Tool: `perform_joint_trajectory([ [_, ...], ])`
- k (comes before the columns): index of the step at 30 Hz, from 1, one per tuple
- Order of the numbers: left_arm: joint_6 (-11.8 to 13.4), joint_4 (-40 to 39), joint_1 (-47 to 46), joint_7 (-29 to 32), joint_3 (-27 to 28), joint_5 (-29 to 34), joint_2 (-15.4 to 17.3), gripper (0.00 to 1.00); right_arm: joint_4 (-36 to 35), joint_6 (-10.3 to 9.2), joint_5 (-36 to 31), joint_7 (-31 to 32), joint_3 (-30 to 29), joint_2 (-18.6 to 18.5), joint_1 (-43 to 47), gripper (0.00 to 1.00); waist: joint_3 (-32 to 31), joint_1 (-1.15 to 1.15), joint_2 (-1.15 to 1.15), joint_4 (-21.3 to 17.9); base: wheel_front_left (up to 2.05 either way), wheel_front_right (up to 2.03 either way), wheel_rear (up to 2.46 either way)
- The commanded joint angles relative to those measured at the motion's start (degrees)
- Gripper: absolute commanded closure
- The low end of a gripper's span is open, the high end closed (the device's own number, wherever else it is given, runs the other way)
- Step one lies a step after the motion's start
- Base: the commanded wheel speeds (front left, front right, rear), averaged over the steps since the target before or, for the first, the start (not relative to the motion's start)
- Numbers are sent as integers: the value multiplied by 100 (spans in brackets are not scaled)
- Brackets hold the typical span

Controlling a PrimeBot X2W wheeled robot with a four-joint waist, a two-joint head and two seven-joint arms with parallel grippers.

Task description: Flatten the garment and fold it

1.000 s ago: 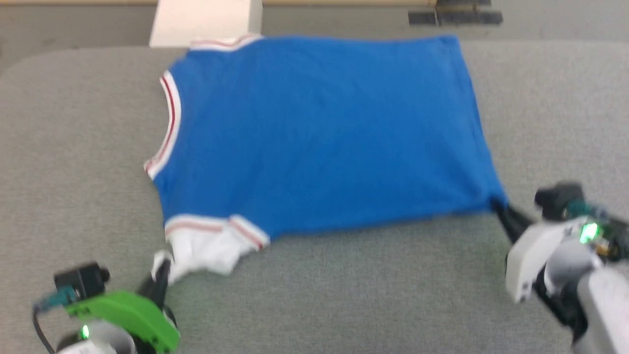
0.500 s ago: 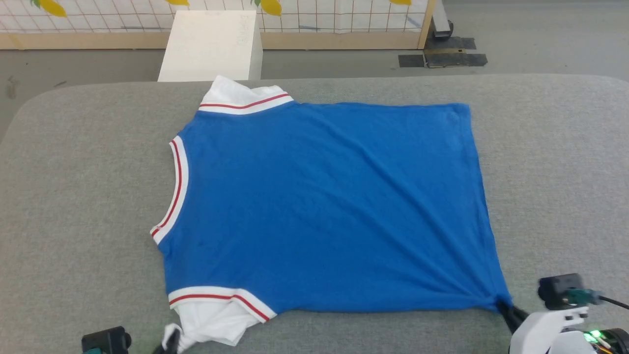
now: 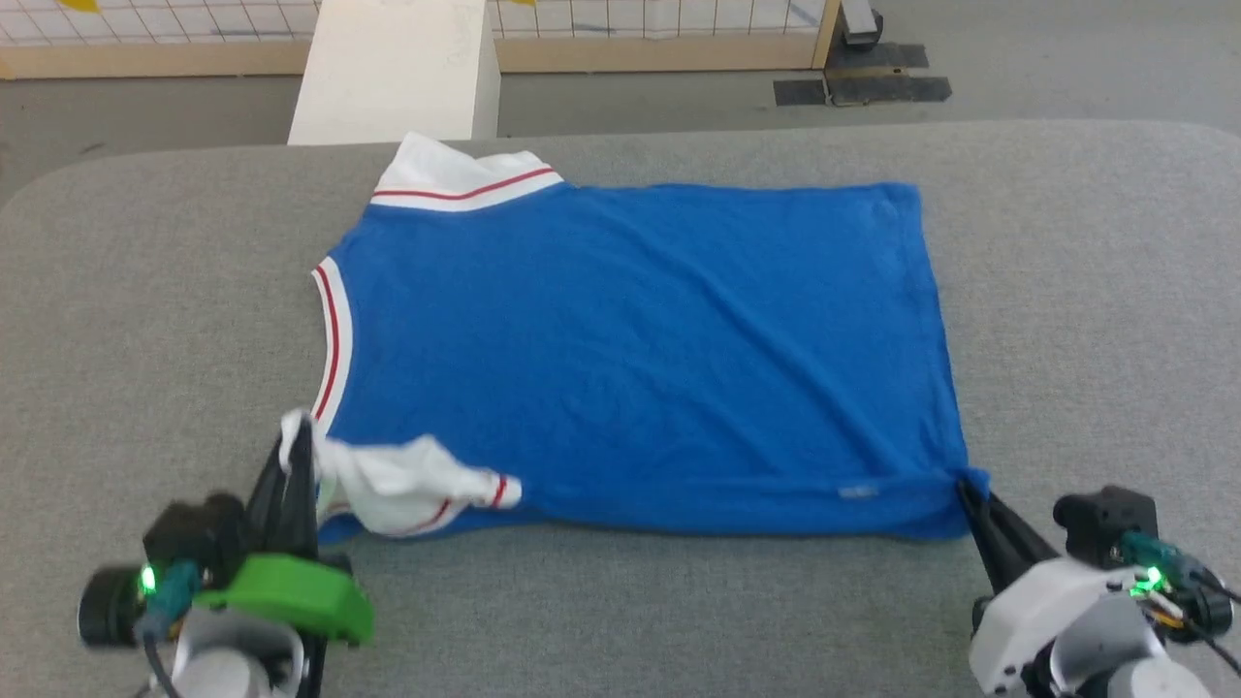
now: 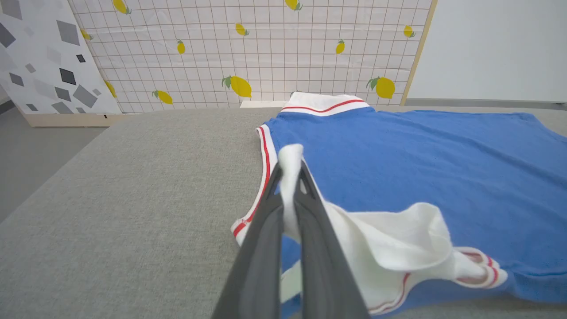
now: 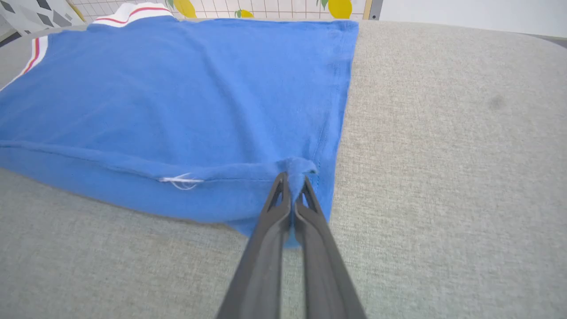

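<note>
Grey table [image 3: 679, 601]; left hand [image 3: 296, 436] grips the garment [image 3: 630, 349] by sleeve [image 3: 397, 485] (right hand [image 3: 965, 485], hem [image 3: 936, 339]).

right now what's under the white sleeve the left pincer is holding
The white sleeve, pinched by the left pincer, drapes over the blue body of the garment. Blue cloth shows around it; the patch directly beneath is covered, so whether it lies smooth cannot be seen.

The garment [image 3: 630, 349] lies on the table [image 3: 1086, 291], collar left, hem right, near sleeve lying over its body. The left gripper [image 3: 299, 433] is at that sleeve, the right gripper [image 3: 964, 485] at the near hem corner. A box [image 3: 393, 68] stands behind the table, left of centre
</note>
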Motion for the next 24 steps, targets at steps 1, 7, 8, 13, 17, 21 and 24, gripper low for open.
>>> perform_joint_trajectory([
  [1, -65, 10, -292, 41, -23, 58, 41, 100, 18, -10, 14, 8, 39, -49, -209, 100, 113, 0, 0, -7, 0, 0, 0],
  [7, -368, 258, -1382, 448, -175, 190, 217, 100, 173, -10, 33, 260, 107, -198, -857, 100, 484, 0, 0, -44, 0, 0, 0],
  [8, -398, 285, -1531, 521, -192, 202, 234, 100, 195, -10, 41, 306, 119, -210, -951, 100, 554, 0, 0, -53, 0, 0, 0],
  [13, -650, 599, -2360, 976, -259, 173, 348, 100, 361, -10, 134, 704, 175, -248, -1450, 100, 964, 0, 0, -108, 0, 0, 0],
  [17, -805, 923, -2831, 1412, -294, 71, 408, 100, 448, -10, 166, 1017, 174, -267, -1796, 100, 1246, 0, 0, -153, 0, 0, 0],
  [21, -986, 1378, -3138, 2044, -325, -156, 482, 100, 556, -10, 232, 1484, 117, -231, -2104, 100, 1475, 0, 0, -190, 0, 0, 0],
  [24, -1074, 1673, -3226, 2645, -372, -366, 504, 100, 623, -10, 303, 1894, 71, -193, -2289, 100, 1579, 0, 0, -221, 0, 0, 0],
])
